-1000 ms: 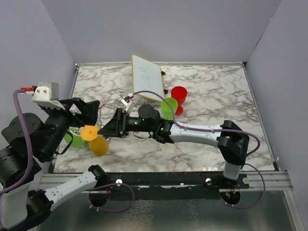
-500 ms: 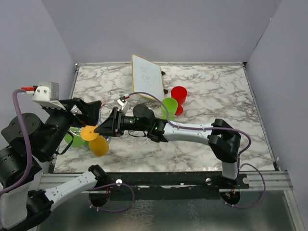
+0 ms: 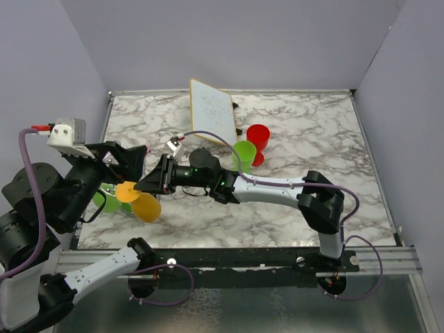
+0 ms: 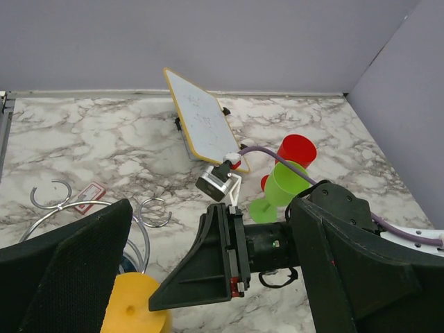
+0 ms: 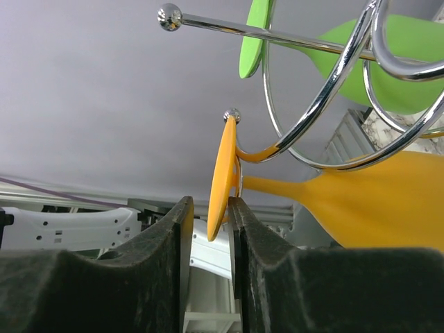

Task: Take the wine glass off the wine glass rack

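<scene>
A yellow wine glass (image 3: pixel 146 207) hangs foot-up on the chrome wine glass rack (image 5: pixel 312 118), whose wire rings show in the left wrist view (image 4: pixel 52 201). A green wine glass (image 5: pixel 409 62) hangs on another arm. My right gripper (image 3: pixel 141 184) reaches in from the right. In the right wrist view (image 5: pixel 208 208) its jaws stand narrowly apart around the yellow glass's foot (image 5: pixel 223 173); the right finger touches the disc and a small gap shows on the left. My left gripper (image 3: pixel 132 163) is wide open just above the rack, holding nothing. The rack's base is hidden.
A white tilted board (image 3: pixel 212 111) stands at the back. A green wine glass (image 3: pixel 243 154) and a red cup (image 3: pixel 258 135) stand on the marble table right of centre. A small red tag (image 4: pixel 87 196) lies by the rack. The left wall is close.
My right gripper has moved left until its jaws straddle the yellow glass's foot. The yellow bowl has swung slightly to the right. The left arm has not moved.
</scene>
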Robot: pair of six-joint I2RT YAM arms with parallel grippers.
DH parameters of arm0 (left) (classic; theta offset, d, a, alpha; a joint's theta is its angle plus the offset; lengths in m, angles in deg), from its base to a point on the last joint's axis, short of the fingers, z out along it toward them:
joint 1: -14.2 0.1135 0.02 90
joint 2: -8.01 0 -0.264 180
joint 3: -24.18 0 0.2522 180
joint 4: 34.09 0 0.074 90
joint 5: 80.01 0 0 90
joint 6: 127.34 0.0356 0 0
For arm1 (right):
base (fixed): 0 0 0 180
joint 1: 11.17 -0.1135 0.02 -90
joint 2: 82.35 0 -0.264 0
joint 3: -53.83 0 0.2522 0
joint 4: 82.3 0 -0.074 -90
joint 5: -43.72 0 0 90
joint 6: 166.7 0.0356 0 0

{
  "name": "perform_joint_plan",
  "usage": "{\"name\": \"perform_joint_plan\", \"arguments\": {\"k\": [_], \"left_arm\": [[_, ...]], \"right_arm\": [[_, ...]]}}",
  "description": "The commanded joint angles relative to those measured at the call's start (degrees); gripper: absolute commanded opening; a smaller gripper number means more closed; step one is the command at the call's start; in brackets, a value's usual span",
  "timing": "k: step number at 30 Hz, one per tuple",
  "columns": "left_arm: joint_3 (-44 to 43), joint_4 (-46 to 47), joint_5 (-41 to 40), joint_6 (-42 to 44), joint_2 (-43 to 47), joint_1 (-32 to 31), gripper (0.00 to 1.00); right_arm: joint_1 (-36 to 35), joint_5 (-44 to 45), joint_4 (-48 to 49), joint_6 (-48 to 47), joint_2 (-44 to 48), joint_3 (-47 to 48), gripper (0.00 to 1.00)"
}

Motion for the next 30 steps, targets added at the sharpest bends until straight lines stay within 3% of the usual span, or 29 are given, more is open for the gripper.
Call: {"name": "perform_joint_plan", "arguments": {"k": [1,17,30], "left_arm": [[-0.28,1.08,0.80,-0.25,0.02,0.11,0.99],[0.33,1.13,0.79,-0.51,-0.12,0.10,0.99],[1.12,1.42,0.86,-0.95,-0.21,0.09,0.99]], "right_arm": [[0.17,1.38,0.09,0.03,-1.22,2.02,0.25],[0.03,-4.56,4.06,1.14,0.72,1.05,0.04],[0.05,-7.92,5.37,0.98,4.77,-3.67,0.03]]}}
